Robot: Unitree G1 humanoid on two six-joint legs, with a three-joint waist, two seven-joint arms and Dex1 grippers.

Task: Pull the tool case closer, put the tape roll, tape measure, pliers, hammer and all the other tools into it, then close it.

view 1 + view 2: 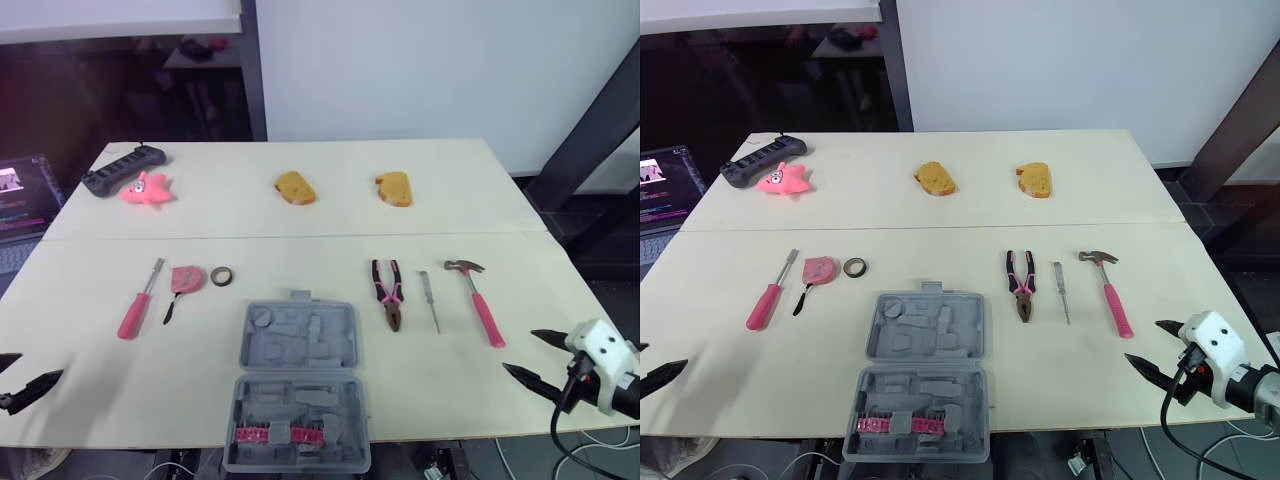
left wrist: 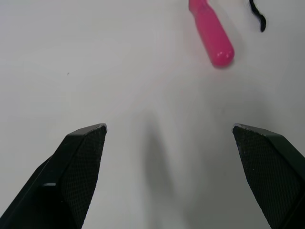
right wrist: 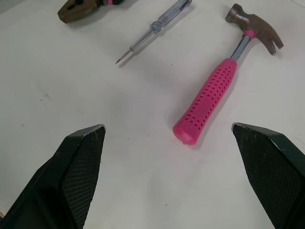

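I've got the tool case [image 1: 297, 385] lying open and flat at the near edge of the table [image 1: 560, 280], roughly midway between my two arms. Its far half shows bare grey moulded recesses. The near half carries a row of pink-collared bits along its front.

To the left of the case, a little farther back, sit the tape roll [image 1: 222, 276] and the pink tape measure [image 1: 186, 279], just beside each other. The pink-handled screwdriver [image 1: 137, 303] lies farther left. To the right of the case lie the pink-handled pliers [image 1: 388, 294], a slim clear-handled screwdriver [image 1: 430, 300] and the hammer [image 1: 477, 296] with its pink grip, side by side but apart.

My left gripper [image 2: 169, 129] hovers over bare table near the front left corner, jaws spread wide and holding nothing, with the butt of the pink-handled screwdriver just ahead of it. My right gripper [image 3: 169, 128] hangs at the front right, jaws also wide and empty, with the hammer's grip end pointing at the gap between its fingers.

At the far side of the table are two pieces of bread [image 1: 295, 187], a pink plush toy [image 1: 147, 189] and a black power strip [image 1: 122, 168]. An open laptop [image 1: 20, 195] sits off the table's left edge.
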